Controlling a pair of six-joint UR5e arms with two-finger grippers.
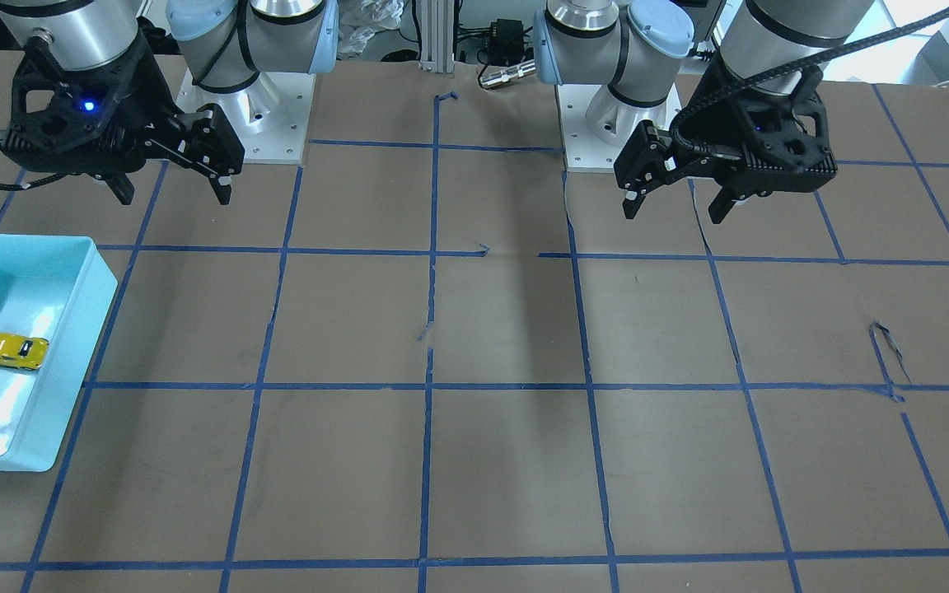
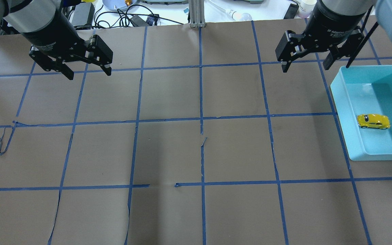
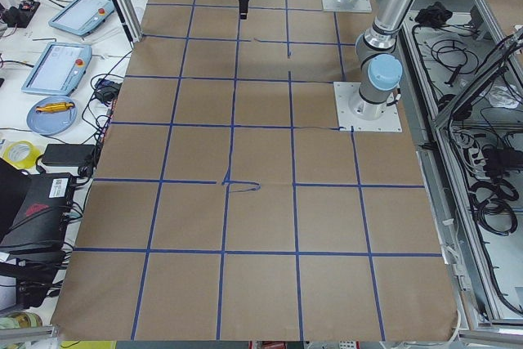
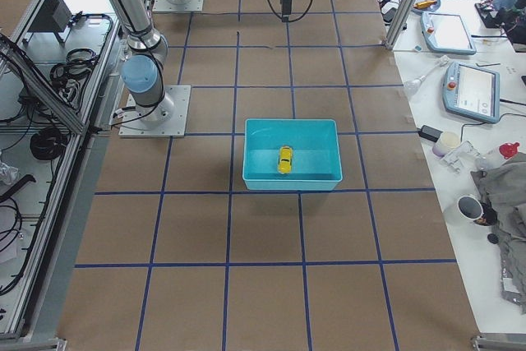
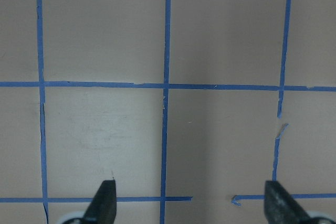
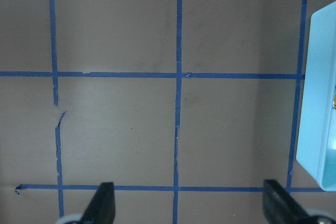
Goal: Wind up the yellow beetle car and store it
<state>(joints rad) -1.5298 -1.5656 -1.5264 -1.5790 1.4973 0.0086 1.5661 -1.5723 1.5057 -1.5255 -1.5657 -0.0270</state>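
The yellow beetle car (image 2: 373,121) lies on its wheels inside a light blue bin (image 2: 344,112) on the robot's right side of the table. It also shows in the front view (image 1: 9,350) and in the right side view (image 4: 284,159). My right gripper (image 2: 305,68) is open and empty. It hovers above the table beside the bin's back left corner, apart from it. My left gripper (image 2: 88,73) is open and empty, high over the table's far left. Both wrist views show open fingers over bare paper, with nothing between the left pair (image 5: 190,198) or the right pair (image 6: 189,198).
Brown paper with a blue tape grid (image 2: 201,119) covers the table; some tape is torn and lifted (image 2: 3,143). The bin's wall (image 6: 315,103) shows at the right wrist view's right edge. Cables and small items lie beyond the far edge (image 2: 128,17).
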